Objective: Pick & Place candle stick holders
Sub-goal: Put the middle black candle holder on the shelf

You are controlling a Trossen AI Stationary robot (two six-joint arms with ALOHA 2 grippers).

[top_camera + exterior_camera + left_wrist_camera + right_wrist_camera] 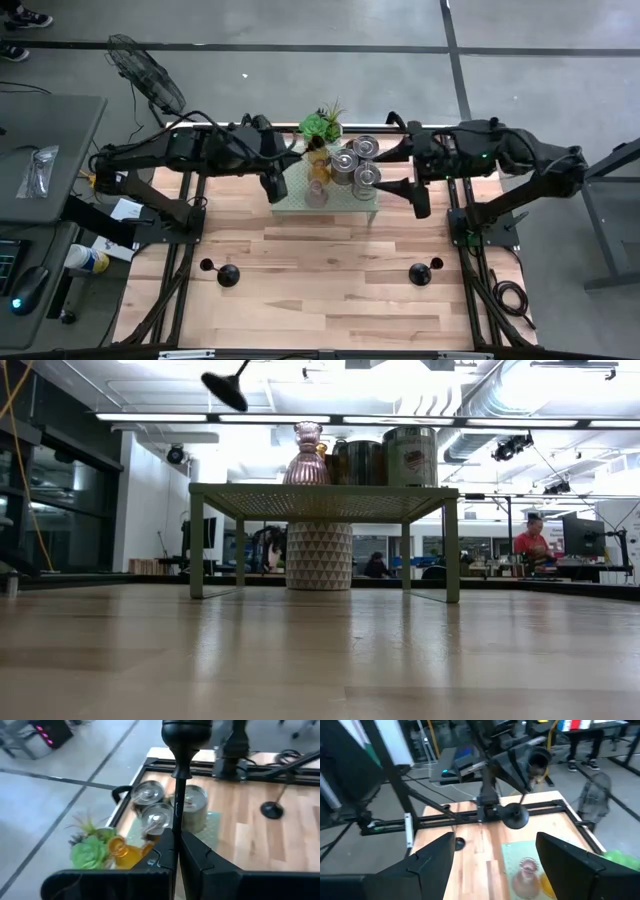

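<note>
Stand point(320, 502) of pale green perforated sheet, flat-topped on four thin legs — take it as your reference for all that follows.

On the stand's top you can count three silvery cylindrical holders point(343, 165), smooth and metallic, grouped close together toward the right arm's side. Beside them, toward the left arm's side, stand two amber glass holders point(122, 851) and one pinkish ribbed glass holder point(307, 455), waisted like a small vase. Just behind the stand's far edge sits a green spiky plant point(322, 125) in a pale pot with a triangle pattern.

Your left gripper point(176, 837) is at the stand's left end, with its fingers fully closed on the thin stem of a black holder point(186, 735). The holder's round base is raised well above the stand's top.

Your right gripper point(495, 840) hangs off the stand's right end, its fingers spread wide with nothing between them.

Two more black holders point(229, 275) point(421, 273) are on the wooden table point(320, 300), well in front of the stand, one toward each front corner. That makes three black ones in all.

Between those two and the stand's front edge you have bare light planking — the widest open room. The space under the stand is open too.
</note>
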